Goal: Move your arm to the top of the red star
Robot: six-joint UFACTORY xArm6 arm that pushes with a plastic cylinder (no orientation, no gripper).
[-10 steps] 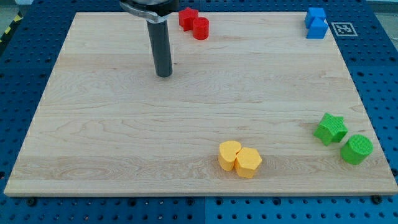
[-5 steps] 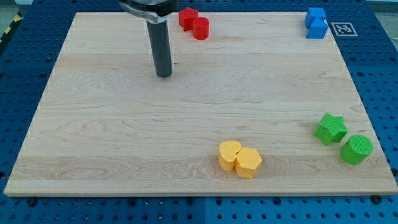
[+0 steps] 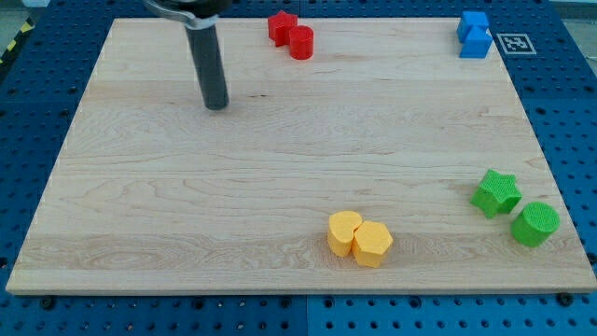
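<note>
My tip (image 3: 216,105) stands on the board (image 3: 140,215) in its top-left part, well apart from every block. The red star (image 3: 282,26) sits at the top edge, right of the tip, touching the red cylinder (image 3: 301,43) on its lower right. Two blue blocks (image 3: 475,35) fill the top-right corner. The green star (image 3: 495,193) and green cylinder (image 3: 535,224) lie by the right edge near the bottom. Two yellow blocks (image 3: 359,238) touch near the bottom edge.
</note>
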